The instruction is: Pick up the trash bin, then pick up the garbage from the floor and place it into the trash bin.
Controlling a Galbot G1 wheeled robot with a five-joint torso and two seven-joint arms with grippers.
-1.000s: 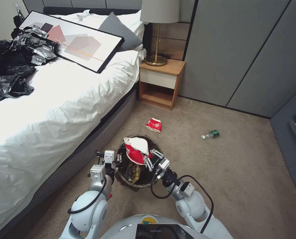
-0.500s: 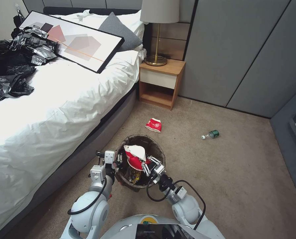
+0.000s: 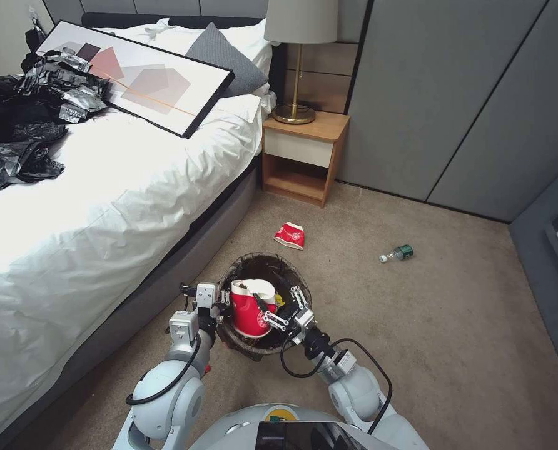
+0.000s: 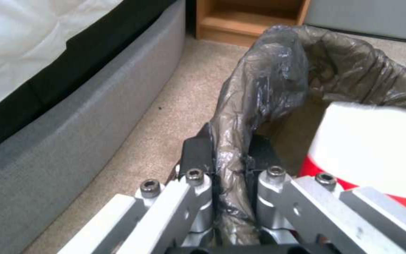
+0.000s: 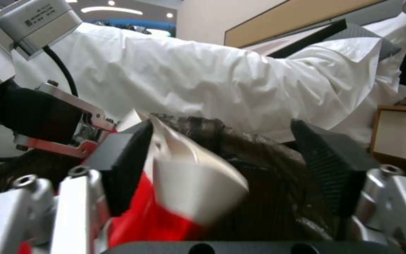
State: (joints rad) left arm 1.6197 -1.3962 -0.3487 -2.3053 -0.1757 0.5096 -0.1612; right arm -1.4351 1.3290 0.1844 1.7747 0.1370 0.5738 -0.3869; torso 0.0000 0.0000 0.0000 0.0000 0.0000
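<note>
Fingers on my right gripper [image 3: 281,307] are spread apart, letting the crushed red-and-white paper cup [image 3: 252,307] sit inside the small round dark trash bin with its dark brown bag liner [image 3: 263,263]. My left gripper [image 4: 229,176] stays clenched on the bin's lined rim so it hangs steady beside the bed. That pinch is plain from the left wrist, while the head view adds another red cup [image 3: 289,235] and a small green bottle [image 3: 397,253] on the carpet.

My left gripper [image 3: 219,304] is clamped tight, pinching a fold between its black finger pads [image 4: 198,150], forearm angled up from my shoulder. My right gripper [image 3: 279,306] stands spread wide, its black ribbed pads [image 5: 327,165] well apart, wrist bent inward toward the left one.
</note>
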